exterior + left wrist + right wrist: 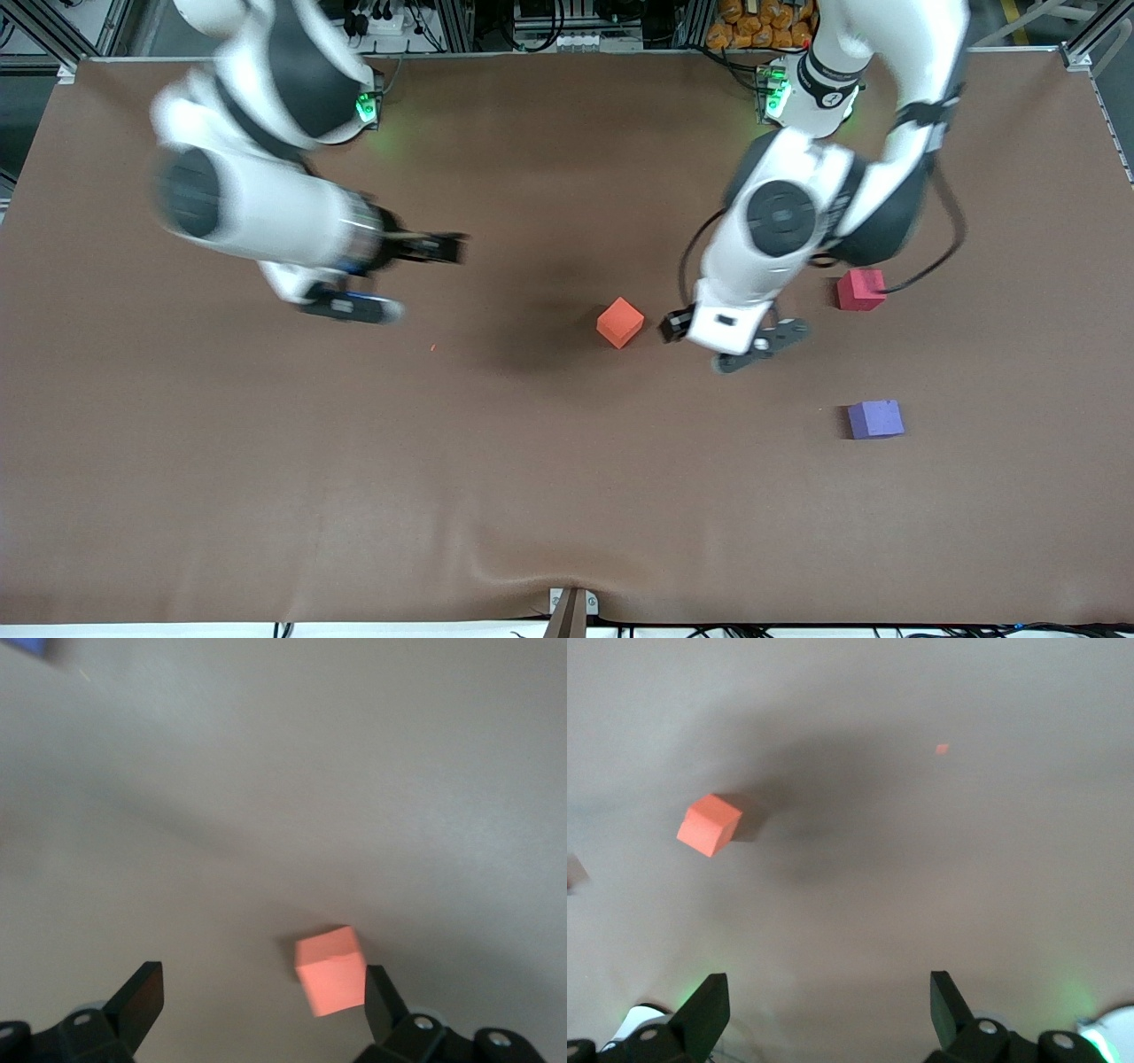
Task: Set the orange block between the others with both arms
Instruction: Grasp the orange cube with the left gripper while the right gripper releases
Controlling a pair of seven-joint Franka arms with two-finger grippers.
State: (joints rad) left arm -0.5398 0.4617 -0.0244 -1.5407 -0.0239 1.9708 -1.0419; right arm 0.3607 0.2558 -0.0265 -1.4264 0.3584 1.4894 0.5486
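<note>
The counter [266, 461] wears a matt brown cloth, wrinkled at its front edge. The orange block [619, 322], red cube [860, 290] and purple cube [875, 419] look matt, foam-like. Both arms have glossy white plastic shells.

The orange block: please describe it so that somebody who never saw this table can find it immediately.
On the brown table, look near the middle, beside the left gripper, which is open. The orange block lies there alone, apart from the pinkish-red cube and the purple cube toward the left arm's end. Only it is bright orange.
</note>
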